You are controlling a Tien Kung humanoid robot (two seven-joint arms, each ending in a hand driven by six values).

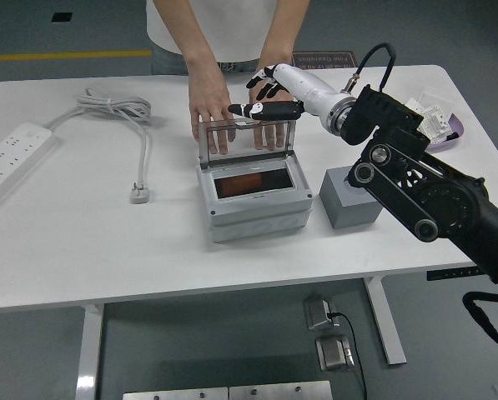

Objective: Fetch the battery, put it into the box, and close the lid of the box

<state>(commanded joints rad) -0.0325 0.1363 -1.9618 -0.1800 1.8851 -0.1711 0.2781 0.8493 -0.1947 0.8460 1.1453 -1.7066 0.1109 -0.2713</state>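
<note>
Now, my right hand [265,96] above the upright clear lid [247,137], fingers spread, holding nothing, battery [247,183] inside the grey box [255,215], a person's 2 hands [211,112] flat behind the lid.

Your box [253,198] sits mid-surface [107,250] with the battery [247,184] inside, lid [246,138] upright behind. Power strip [11,158] far left, block [351,197] just right, tray [432,129] far right.

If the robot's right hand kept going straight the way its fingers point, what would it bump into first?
Probably the person's hand behind the box's raised clear lid. The right hand points left, fingers spread, just above the lid's top edge. Depth is unclear, so it might pass above.
</note>
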